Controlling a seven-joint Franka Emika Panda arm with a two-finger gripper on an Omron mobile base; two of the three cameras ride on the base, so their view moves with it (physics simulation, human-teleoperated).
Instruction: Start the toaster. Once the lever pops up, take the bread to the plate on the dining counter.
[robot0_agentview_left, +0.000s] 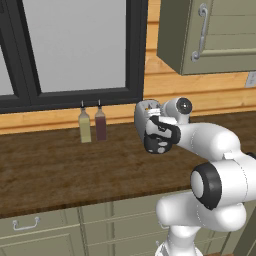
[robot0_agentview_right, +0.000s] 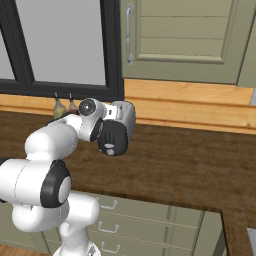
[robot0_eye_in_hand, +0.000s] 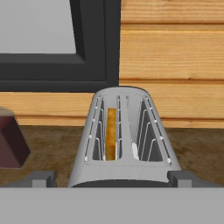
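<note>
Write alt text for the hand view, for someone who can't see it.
A silver-grey toaster seen end-on from close above, with a slice of bread standing on edge in its left slot and the right slot empty. The hand's two dark fingertips flank it, spread wide. Behind are a dark wood worktop, a wood-panelled wall and a black window frame; a dark red bottle is at left.

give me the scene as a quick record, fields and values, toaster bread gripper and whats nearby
toaster: silver-grey toaster on the dark wood worktop, by the wall under the window
bread: slice standing in the left slot as the hand view shows it, right slot empty
gripper: gripper open, a fingertip at each side of the toaster's near end, not touching
nearby: two slim bottles to the toaster's left
</note>
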